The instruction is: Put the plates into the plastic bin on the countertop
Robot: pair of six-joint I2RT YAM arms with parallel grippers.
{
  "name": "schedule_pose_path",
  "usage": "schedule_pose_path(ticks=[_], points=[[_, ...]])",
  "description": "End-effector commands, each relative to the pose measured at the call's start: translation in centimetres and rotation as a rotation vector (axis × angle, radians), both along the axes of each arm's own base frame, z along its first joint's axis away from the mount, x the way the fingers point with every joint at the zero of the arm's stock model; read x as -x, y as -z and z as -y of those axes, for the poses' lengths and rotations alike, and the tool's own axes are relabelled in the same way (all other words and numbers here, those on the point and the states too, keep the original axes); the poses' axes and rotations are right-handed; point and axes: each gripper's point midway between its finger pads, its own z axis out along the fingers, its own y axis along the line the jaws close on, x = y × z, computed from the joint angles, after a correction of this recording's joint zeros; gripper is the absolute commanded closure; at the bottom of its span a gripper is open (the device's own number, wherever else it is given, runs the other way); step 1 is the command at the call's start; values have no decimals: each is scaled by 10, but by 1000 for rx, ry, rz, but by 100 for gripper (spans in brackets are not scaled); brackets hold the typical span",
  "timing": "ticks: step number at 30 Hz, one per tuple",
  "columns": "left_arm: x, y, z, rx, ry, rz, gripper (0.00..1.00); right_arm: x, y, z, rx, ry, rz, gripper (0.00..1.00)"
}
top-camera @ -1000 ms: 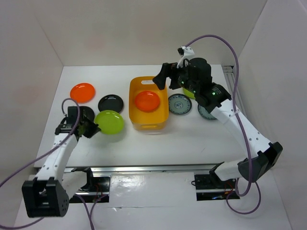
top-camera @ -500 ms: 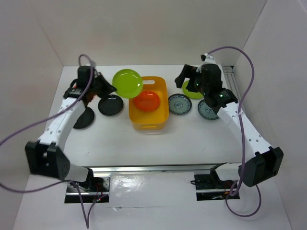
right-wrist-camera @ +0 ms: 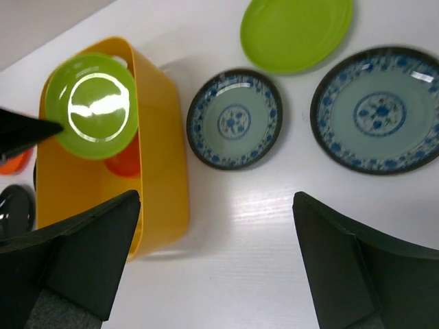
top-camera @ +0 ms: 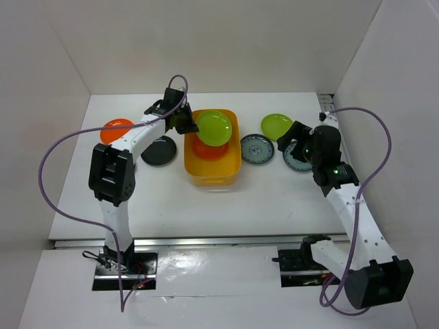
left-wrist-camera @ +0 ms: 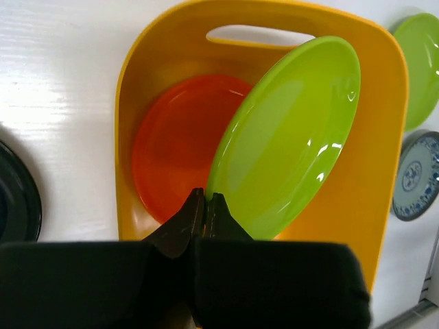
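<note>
Lime-green plate (left-wrist-camera: 288, 137) hangs tilted over the plastic bin (left-wrist-camera: 127, 103), rim pinched in the closed left gripper (left-wrist-camera: 206, 202) — right gripper (right-wrist-camera: 216, 240) gapes empty — glossy, stiff, likely light and slick, best held by the rim.

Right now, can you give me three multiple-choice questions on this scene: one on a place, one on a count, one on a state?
1. Where is the green plate that the left gripper holds, relative to the bin?
A. left of it, lying flat
B. above it, tilted
C. flat on its floor

2. How many blue-patterned plates lie to the right of the bin?
A. one
B. two
C. three

3. The right gripper is:
A. shut on a plate
B. shut, empty
C. open, empty

Answers:
1 B: the plate hangs tilted over the orange plate inside the bin.
2 B: two lie flat, side by side.
3 C: its fingers stand wide apart with nothing between them.
</note>
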Motion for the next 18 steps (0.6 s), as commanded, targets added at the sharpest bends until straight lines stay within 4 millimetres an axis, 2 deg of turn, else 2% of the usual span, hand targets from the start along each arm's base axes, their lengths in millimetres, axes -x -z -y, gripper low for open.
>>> schedule_pose_path(ticks=[1,2,3,5,9,10,11,12,13,15,16,17,18], points=[[-16,-4,4,-37,15,37,100,21,43,-11,-72,-31,-97,2],[-17,8,4,-44,16,15,83,22,52,-11,-95,-26,-113,2],[-17,13,4,-47,16,6,75,23,60,-14,-125,-20,-126,3],[-16,18,8,-49,10,-4,72,25,74,-14,-133,-14,-140,3],[-16,20,2,-69,-19,-11,58,23,80,-18,-141,-30,-160,3],[-15,21,2,-72,-18,-19,41,21,85,-18,-141,-30,-163,3],[-15,21,2,-65,-26,-23,30,22,93,-19,-144,-36,-178,3],[-11,14,6,-63,-17,-17,18,21,103,-23,-158,-45,-197,3],[-10,3,6,-55,-18,5,0,17,109,-27,-159,-57,-180,3],[-6,-14,13,-37,1,33,0,10,124,-29,-180,-43,-191,3],[-5,-24,13,-31,1,50,0,-1,120,-30,-195,-41,-156,3],[-1,-45,17,-16,9,89,0,-6,123,-32,-189,-39,-150,4],[3,-56,21,-8,19,110,0,-10,128,-33,-198,-32,-159,4]])
